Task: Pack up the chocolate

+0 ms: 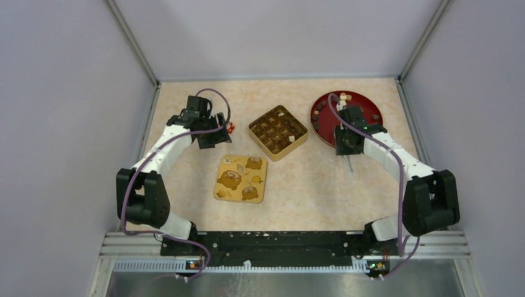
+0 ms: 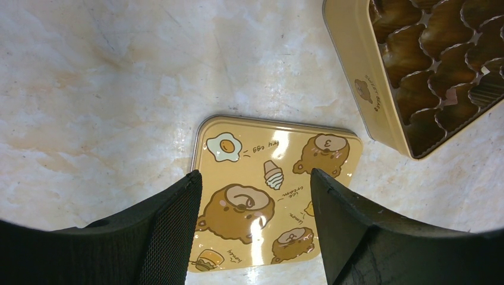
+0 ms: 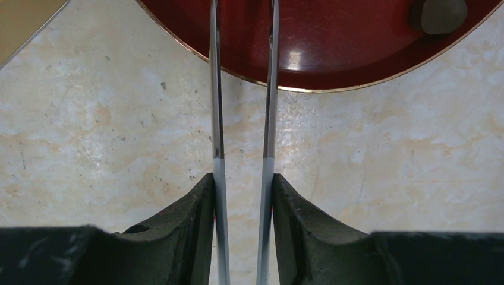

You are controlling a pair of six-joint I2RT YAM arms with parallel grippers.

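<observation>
A square yellow tin lid [image 1: 241,178] printed with brown cartoon bears lies flat on the pale marbled counter [image 1: 309,192], just in front of an open square gold tin [image 2: 356,71]. A round, glossy dark-red plate [image 3: 333,41] sits to that tin's right. The blades of thin steel tweezers [image 3: 217,89] cross its near rim.

My left arm [image 1: 170,141] and right arm [image 1: 387,151] are white shells with black joints, each carrying a purple cable [image 1: 401,185]. My fingers [image 2: 169,237] are matte black wedges, one mesh-textured.
</observation>
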